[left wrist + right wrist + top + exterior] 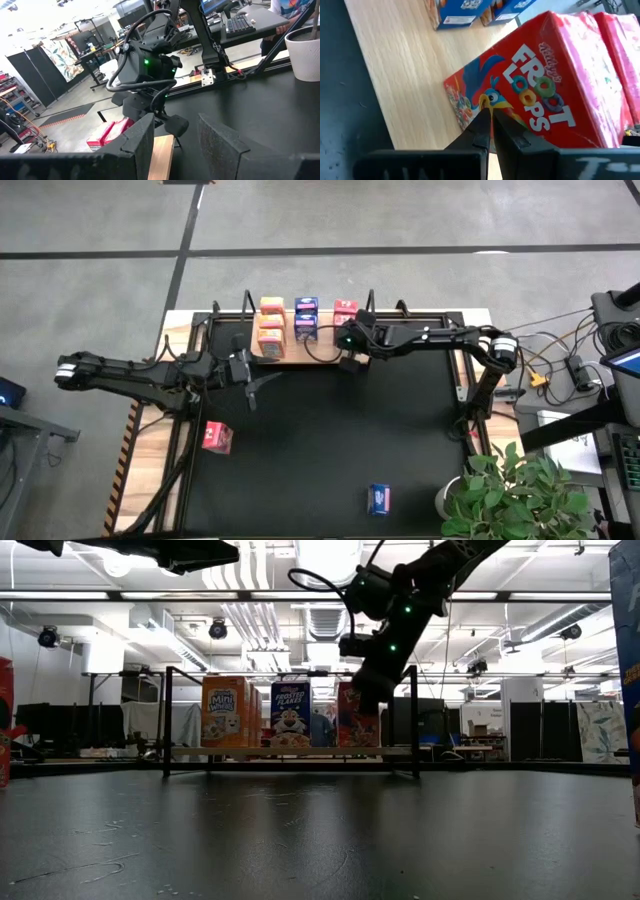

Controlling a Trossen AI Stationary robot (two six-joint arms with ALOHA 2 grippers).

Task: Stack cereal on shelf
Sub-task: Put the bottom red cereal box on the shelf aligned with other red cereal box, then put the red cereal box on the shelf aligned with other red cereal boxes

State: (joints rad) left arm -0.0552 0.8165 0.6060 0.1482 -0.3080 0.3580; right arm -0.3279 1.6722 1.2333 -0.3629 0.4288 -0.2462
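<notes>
- Right end effector (349, 363) hung at shelf (284, 358) front edge, right end, fingers pinched fully together, nothing between them. Its wrist view showed tips just before the Froot Loops box (540, 100) standing on the light-wood board. Touching the box or just short: couldn't tell.
- Left end effector (250, 387) hovered over desk (320, 440) just off shelf's left-front corner, fingers partway apart, empty; its wrist view showed only board end between the pads.
- Step, my read: red box seemed set down on shelf; right arm looked to be nudging or squaring it w/ closed tips, or about to back off. Not certain which.
- Next move calls for: right arm clearing away w/o tipping the red row, then one arm going for a loose box on the desk. Left sits nearer the red one; needs wider opening before descent.
- Count, high view:
- orange: 3 visible on shelf (271, 322), left column.
- blue: 2 on shelf (306, 319), middle; 1 loose (379, 498) near desk front, right of centre.
- red: 2 side by side on shelf per right wrist view; 1 loose (217, 437) on desk front-left.
- So 2 boxes seen off the shelf, well apart.
</notes>
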